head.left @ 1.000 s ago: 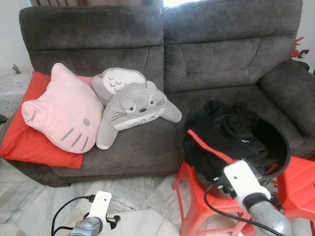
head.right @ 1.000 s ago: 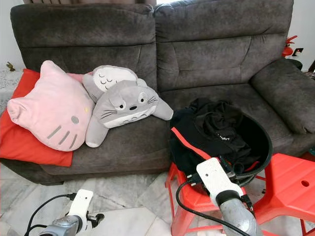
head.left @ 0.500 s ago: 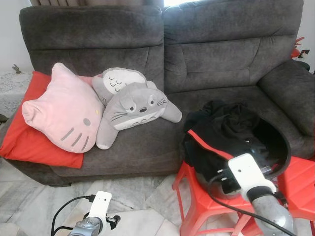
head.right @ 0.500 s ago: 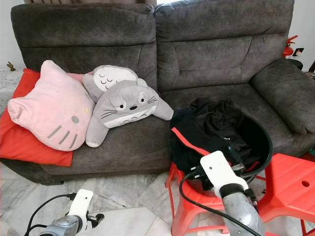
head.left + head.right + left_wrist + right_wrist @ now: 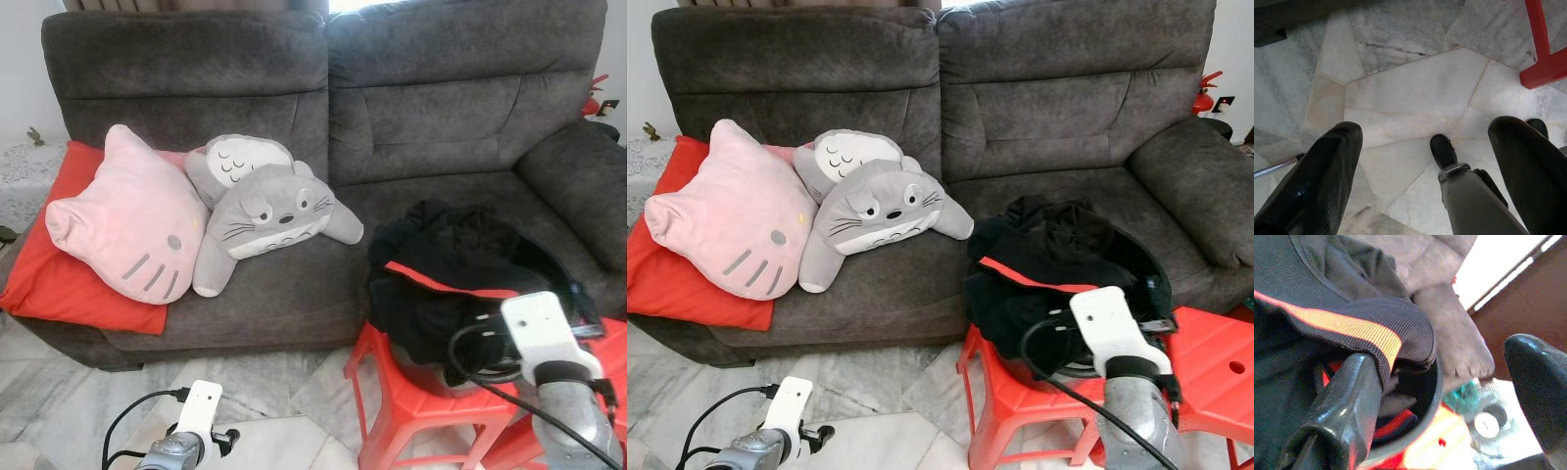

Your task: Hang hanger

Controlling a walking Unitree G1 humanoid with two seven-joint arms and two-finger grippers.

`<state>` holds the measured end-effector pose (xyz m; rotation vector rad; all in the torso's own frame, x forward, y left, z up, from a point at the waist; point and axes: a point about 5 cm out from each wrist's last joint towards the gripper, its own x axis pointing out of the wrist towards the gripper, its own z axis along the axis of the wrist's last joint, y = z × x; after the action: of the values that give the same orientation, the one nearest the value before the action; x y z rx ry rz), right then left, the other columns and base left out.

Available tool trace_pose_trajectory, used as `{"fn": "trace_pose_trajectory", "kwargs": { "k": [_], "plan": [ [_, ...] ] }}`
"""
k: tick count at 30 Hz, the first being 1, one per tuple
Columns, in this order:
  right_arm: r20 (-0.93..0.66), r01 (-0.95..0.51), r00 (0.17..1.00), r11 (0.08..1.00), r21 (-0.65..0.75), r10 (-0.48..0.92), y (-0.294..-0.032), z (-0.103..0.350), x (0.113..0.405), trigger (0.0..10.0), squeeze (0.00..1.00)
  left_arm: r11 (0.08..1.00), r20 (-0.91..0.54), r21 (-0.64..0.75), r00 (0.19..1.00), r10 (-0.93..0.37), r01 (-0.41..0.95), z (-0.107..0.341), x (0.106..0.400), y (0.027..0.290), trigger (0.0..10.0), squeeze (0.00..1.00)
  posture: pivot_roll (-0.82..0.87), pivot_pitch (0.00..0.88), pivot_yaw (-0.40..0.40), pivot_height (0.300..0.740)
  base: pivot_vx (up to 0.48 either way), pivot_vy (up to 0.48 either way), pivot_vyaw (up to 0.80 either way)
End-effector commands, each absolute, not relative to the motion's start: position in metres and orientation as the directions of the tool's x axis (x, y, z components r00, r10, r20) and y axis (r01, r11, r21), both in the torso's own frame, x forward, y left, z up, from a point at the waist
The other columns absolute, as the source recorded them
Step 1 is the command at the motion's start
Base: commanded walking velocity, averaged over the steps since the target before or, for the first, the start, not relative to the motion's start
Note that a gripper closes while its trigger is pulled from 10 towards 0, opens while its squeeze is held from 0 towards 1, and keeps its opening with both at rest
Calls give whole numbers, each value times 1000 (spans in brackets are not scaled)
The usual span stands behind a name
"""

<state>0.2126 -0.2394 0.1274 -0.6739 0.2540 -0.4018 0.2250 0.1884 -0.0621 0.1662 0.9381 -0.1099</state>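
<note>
While the left arm hangs idle at the lower left of the head views, its gripper (image 5: 1425, 161) spread wide over the marble floor (image 5: 1410, 93), the right arm is the one at work. Since half a second ago its white wrist housing has shifted from the near rim of the black basin (image 5: 1151, 284) toward the basin's right edge, lower right of frame. The black clothing with the red-orange stripe (image 5: 446, 279) now drapes further over the near rim than before.

Right gripper (image 5: 1449, 396): fingers set wide apart. One finger (image 5: 1347, 401) lies under the striped hem of the clothing, touching it; the other stands clear, off beyond the basin's rim. Nothing is clamped.

Basin sits on a red stool (image 5: 411, 392) in front of the grey sofa (image 5: 323, 117). Pink cat cushion (image 5: 122, 225) and grey plush (image 5: 265, 211) on the seat at left, not involved.

Hanger: cannot locate it. Red shapes low inside the basin in the right wrist view could be part of one, too unclear to say. No rail or hook visible either.

Judgement: the shift reads as probing under the garment. Task barely begun; a grasp is yet to come.
</note>
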Motion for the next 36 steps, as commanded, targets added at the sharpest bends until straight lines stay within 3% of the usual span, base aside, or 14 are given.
{"fn": "trace_pose_trajectory", "kwargs": {
  "k": [1,7,23,25,26,36],
  "plan": [
    [-143,288,869,721,-631,-473,-241,121,210,10000,0,980,-821,96,571,-21,175,-63,223,190,10000,0,-259,0,44,740,0,0,0],
    [-215,286,858,780,-557,-467,-236,102,214,10000,0,979,-820,100,572,-21,178,-63,223,190,10000,0,-259,0,44,740,0,0,0],
    [-157,341,854,761,-553,-496,-239,105,228,10000,0,976,-818,110,575,-20,190,-63,224,190,10000,0,-259,0,44,740,0,0,0],
    [-143,336,864,765,-550,-482,-237,106,230,4784,0,976,-818,110,575,-20,190,-63,224,190,10000,0,-259,0,44,740,0,0,0],
    [-138,337,867,768,-545,-479,-236,107,232,0,0,976,-817,110,576,-20,189,-63,224,190,10000,0,-247,0,50,740,0,0,0],
    [-104,357,873,769,-529,-477,-235,113,239,0,0,976,-814,114,580,-16,187,-62,224,190,10000,0,-248,0,51,740,0,0,0]
  ]
}}
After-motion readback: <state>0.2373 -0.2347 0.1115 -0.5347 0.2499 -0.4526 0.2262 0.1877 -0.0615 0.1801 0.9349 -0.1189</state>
